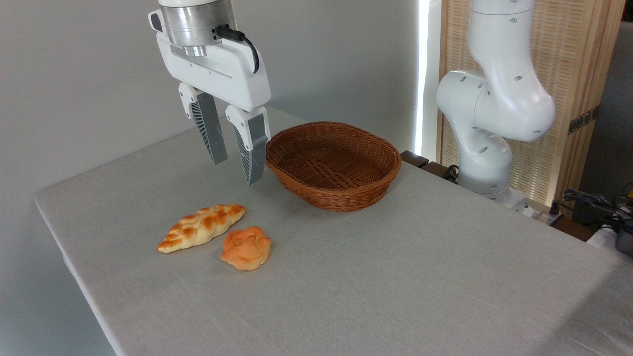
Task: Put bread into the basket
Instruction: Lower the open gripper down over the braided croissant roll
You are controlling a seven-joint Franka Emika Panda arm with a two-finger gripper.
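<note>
The braided bread [202,227] lies flat on the pale grey tablecloth [395,277] near the table's left edge, with a small orange flower-shaped bun [246,247] just beside it on the right. The wicker basket [333,165] sits farther back with nothing in it. Above the loaf the gripper [236,168] hangs in the air, fingers apart and holding nothing, while the white arm's base [487,163] stands past the table's far right edge, before a plain grey wall and a slatted wooden screen [578,59].

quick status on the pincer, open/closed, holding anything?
Pincer: open, empty, hanging in the air left of the basket, above and apart from the bread on the table.
</note>
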